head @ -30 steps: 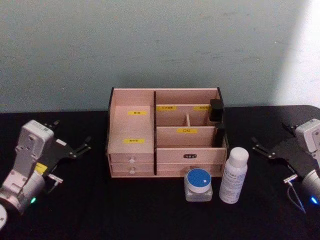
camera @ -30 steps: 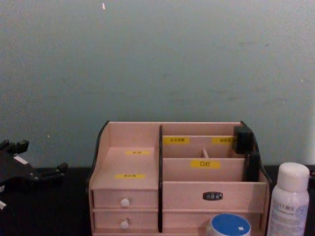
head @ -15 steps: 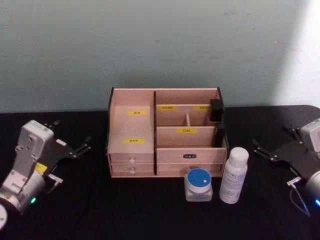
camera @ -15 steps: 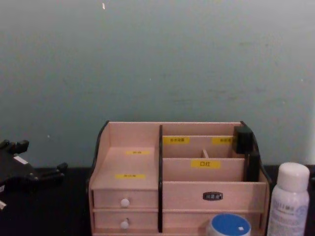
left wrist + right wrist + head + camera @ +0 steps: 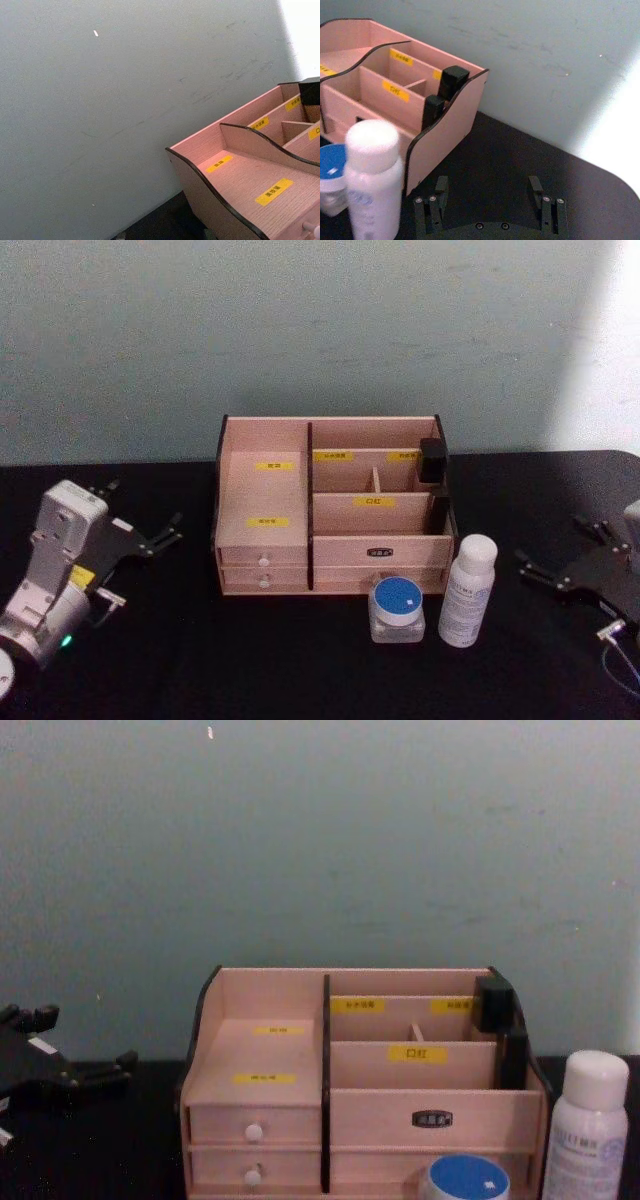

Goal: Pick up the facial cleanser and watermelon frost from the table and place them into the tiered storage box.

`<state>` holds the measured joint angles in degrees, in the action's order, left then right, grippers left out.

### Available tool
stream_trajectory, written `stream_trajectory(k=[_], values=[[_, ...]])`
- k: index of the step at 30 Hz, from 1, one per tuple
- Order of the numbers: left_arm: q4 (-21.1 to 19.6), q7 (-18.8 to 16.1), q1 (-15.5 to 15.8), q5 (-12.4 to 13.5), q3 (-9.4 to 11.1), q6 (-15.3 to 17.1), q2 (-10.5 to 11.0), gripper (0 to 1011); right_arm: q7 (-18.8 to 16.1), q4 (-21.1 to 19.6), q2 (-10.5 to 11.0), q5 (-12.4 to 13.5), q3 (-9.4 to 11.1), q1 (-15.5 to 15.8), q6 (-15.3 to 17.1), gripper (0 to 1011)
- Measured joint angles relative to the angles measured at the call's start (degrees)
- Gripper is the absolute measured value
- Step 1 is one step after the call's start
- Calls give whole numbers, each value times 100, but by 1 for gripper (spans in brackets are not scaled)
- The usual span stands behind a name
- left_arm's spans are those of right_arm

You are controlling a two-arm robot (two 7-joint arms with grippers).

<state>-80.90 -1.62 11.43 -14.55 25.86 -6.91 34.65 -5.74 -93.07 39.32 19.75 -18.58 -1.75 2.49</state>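
Though its base is cropped, watermelon frost (image 5: 462, 1181) stands beside facial cleanser (image 5: 588, 1130).

head high, chest low, both facing box (image 5: 340, 552)

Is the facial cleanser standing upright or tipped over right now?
Upright: the facial cleanser stands on its base on the table, cap up, in front of the tiered storage box.

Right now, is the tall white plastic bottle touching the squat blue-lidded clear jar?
Apart: head view shows black table between bottle and jar.
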Motion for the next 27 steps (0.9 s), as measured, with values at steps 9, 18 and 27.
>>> stream_trajectory(k=[9, 18, 27], values=[[0, 0, 0, 0, 0, 0, 0, 1001, -313, -550, 348, 119, 242, 535, 283, 1002], [0, 0, 0, 0, 0, 0, 0, 1001, -863, -963, 653, 408, 457, 940, 636, 1002], [0, 0, 0, 0, 0, 0, 0, 1001, -1377, -1223, 757, 615, 506, 1021, 992, 1002]])
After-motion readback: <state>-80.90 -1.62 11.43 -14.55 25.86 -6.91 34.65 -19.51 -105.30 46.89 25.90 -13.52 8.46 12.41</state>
